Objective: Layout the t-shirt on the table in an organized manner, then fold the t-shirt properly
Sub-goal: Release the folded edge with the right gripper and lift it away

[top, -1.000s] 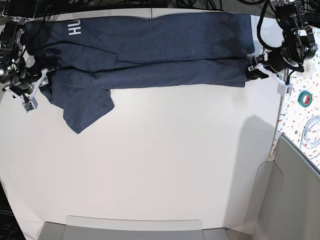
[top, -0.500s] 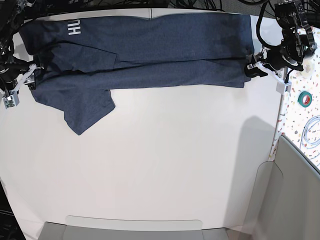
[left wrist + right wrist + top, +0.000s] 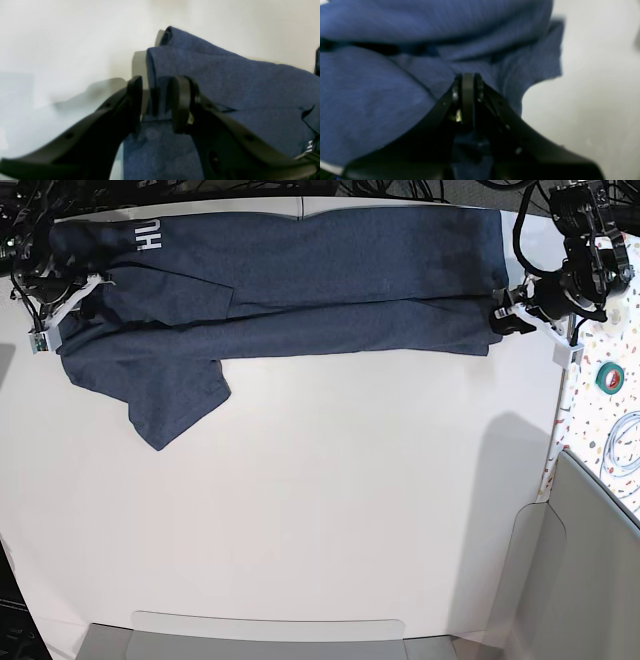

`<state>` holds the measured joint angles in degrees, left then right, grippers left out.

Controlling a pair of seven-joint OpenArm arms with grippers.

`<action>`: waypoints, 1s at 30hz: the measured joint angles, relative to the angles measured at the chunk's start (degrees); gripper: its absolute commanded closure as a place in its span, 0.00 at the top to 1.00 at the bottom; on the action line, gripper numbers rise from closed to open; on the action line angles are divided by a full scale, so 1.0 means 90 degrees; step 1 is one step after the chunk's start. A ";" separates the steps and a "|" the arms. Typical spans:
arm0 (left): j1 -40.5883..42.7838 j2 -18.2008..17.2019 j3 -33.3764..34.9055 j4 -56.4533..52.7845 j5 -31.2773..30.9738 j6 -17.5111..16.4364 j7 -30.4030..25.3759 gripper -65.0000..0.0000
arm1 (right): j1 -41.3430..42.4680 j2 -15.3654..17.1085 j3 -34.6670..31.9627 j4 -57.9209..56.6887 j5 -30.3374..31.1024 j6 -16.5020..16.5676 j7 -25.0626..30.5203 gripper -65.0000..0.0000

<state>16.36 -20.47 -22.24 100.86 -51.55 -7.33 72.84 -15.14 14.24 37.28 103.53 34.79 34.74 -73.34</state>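
Observation:
The dark navy t-shirt (image 3: 300,280) lies folded lengthwise in a long band along the far edge of the white table (image 3: 320,510). White letters (image 3: 149,235) show at its far left, and a sleeve (image 3: 170,395) hangs toward me at the left. My right gripper (image 3: 72,288) is at the shirt's left end. In the right wrist view it (image 3: 468,82) is shut, pinching the blue cloth (image 3: 382,87). My left gripper (image 3: 497,318) is at the shirt's right end. In the left wrist view it (image 3: 155,100) stands open, its jaws straddling the folded hem (image 3: 225,82).
A speckled strip at the right edge holds a green tape roll (image 3: 609,377) and a white cable coil (image 3: 625,442). A grey panel (image 3: 590,580) stands at the near right. A grey tray edge (image 3: 270,635) runs along the front. Black cables lie behind the shirt.
My right gripper has moved away from me toward the far left corner, closing at the shirt's left end. The left arm has barely moved at the right hem.

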 measured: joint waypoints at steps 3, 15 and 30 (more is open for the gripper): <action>-0.0002 0.0070 0.0000 0.0000 -0.0007 0.0000 0.0002 0.31 | 0.0209 0.0073 0.0010 -0.0554 0.0044 0.0002 0.0114 0.00; 0.0100 0.0051 0.0000 -0.0102 -0.0010 -0.0002 -0.0114 0.31 | 0.0202 0.0891 0.0046 -0.1059 0.0012 0.0000 0.0342 0.00; 0.0097 0.0046 -0.0002 -0.0602 -0.0036 -0.0022 -0.0362 0.31 | 0.0763 0.1044 0.0947 -0.0359 -0.1362 -0.0017 0.0668 0.01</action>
<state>17.23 -20.05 -22.26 95.44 -51.88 -7.53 69.58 -8.27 23.64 45.80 100.29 22.52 34.59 -67.33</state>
